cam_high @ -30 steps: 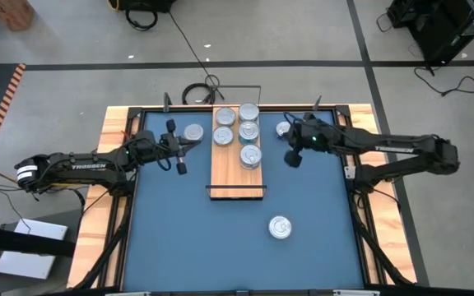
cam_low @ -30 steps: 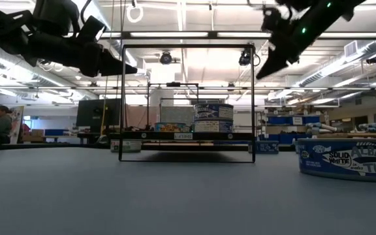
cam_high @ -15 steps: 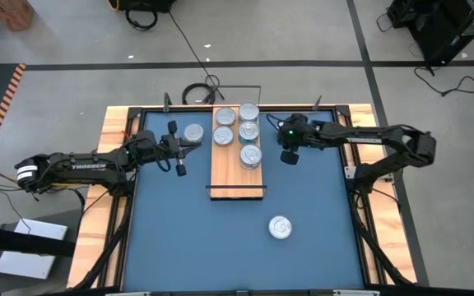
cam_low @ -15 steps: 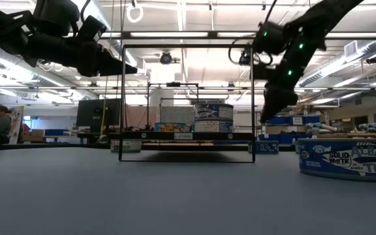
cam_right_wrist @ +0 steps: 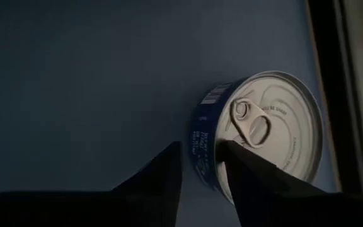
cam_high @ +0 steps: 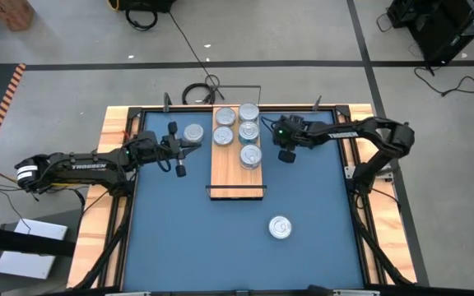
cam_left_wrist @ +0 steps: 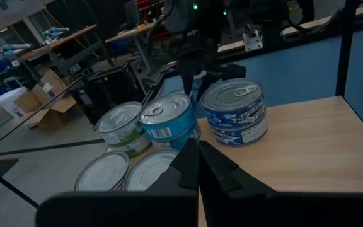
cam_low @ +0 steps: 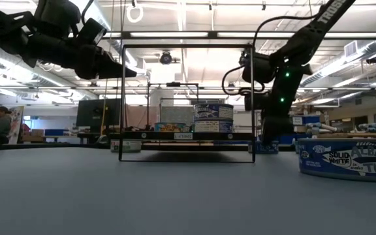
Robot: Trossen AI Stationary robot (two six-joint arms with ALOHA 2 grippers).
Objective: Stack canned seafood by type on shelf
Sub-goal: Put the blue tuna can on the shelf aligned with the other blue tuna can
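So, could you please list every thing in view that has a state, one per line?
left gripper: shut, empty, above table left of shelf
right gripper: open, straddling tin's rim
tin at right gripper: upright, on table
shelf: flat, carrying tins
front tin: upright, alone

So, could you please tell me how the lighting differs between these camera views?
Low view: bright ceiling strip lights backlight both arms into silhouettes. Right wrist view: dim, the blue table nearly black, only the blue-sided round tin's silver top catching light. High view: even light, soft shadows. Left wrist view: dim and shadowy, with sheen on the tin tops.
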